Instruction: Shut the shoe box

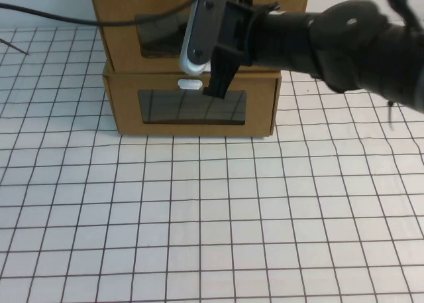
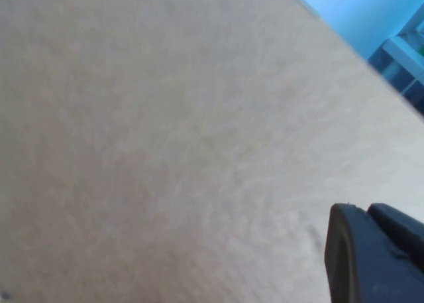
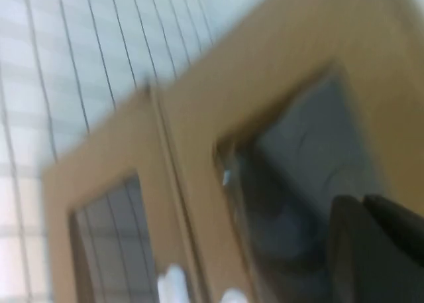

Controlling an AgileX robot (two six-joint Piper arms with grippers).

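Observation:
The shoe box (image 1: 119, 24) is the upper of two stacked brown cardboard boxes at the back of the table. It has a clear window, and its white tab (image 1: 193, 68) sits below the window, partly hidden by my right gripper. My right gripper (image 1: 214, 89) reaches in from the right, shut and empty, with its tips in front of the tab area. The right wrist view shows the shoe box (image 3: 298, 64) close ahead of this gripper (image 3: 374, 250). My left gripper (image 2: 371, 256) is out of the high view, shut, close against a bare cardboard face (image 2: 165, 130).
The lower cardboard box (image 1: 126, 117) has its white tab (image 1: 190, 85) above its window. Both stand on a white gridded table (image 1: 212, 217). A black cable (image 1: 46, 14) runs in at the back left. My right arm (image 1: 344, 38) spans the back right.

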